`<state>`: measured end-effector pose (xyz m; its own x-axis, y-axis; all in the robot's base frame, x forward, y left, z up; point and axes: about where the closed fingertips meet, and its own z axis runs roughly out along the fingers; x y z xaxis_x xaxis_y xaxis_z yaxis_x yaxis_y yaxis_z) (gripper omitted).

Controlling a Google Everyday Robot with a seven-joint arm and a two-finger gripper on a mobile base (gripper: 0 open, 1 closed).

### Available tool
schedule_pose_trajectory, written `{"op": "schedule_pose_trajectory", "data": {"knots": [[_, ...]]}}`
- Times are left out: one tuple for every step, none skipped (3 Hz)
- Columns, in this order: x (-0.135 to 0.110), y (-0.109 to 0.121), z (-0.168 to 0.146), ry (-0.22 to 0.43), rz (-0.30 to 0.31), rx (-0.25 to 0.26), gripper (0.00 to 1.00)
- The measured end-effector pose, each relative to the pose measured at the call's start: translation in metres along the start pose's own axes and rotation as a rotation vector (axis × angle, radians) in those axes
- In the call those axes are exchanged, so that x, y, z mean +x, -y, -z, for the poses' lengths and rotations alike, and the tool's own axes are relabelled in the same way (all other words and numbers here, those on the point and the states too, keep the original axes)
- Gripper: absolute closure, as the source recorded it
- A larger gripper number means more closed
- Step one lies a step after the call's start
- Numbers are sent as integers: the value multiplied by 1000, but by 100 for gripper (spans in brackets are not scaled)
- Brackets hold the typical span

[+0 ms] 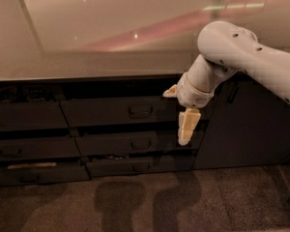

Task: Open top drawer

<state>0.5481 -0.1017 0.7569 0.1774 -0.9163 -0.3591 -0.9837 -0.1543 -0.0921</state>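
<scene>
The top drawer point(106, 112) is a wide dark grey flat front just under the countertop, with a small dark loop handle point(140, 111) at its centre. Its front sits about level with the fronts around it. My gripper point(186, 128) hangs from the white arm point(241, 57), cream-coloured and pointing down. It is in front of the drawer's right end, to the right of the handle and a little lower. It holds nothing that I can see.
Two shallower drawer fronts point(135, 143) point(140, 167) lie below the top drawer. More drawers point(24, 116) are at the left. A tall plain dark cabinet door point(246, 124) stands at the right. A pale countertop point(111, 42) runs above, and brown carpet point(135, 202) lies below.
</scene>
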Motion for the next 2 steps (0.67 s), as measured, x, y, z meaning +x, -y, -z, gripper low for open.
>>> {"op": "schedule_pose_trajectory", "data": {"knots": [[2,-4,-4,-32,81,59,0],[4,-8,-8,-70,178,128,0]]}}
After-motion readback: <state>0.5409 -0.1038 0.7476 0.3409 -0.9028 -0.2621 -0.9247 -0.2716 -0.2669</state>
